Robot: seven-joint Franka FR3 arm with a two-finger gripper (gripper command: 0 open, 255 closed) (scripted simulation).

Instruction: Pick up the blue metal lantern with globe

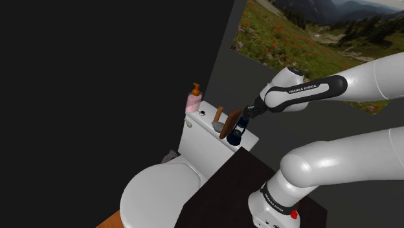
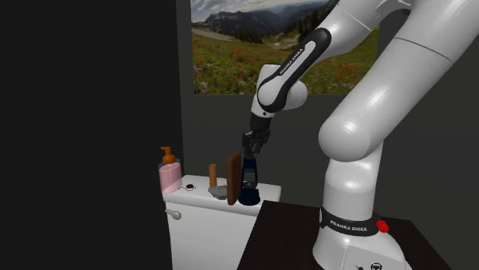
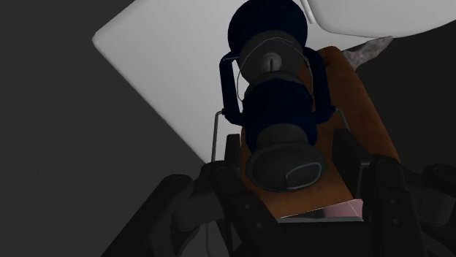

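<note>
A: How do the fingers [image 3: 356, 171] stand?
B: Spread, either side of the cap of the dark blue lantern [image 3: 281, 109]. No pinch shows.
A: So closing and lifting remain?
B: Seemingly. It stands on the cistern lid [image 2: 196, 186], at the end away from the soap dispenser [image 2: 169, 175], just beside a brown board [image 2: 232, 176]. The bathroom is dim, with a landscape picture [image 2: 230, 54] behind.

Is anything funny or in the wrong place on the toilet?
Yes: a dark blue lantern stands on the toilet tank lid, beside a brown board and pink soap bottle. Odd spot for a lantern.
</note>
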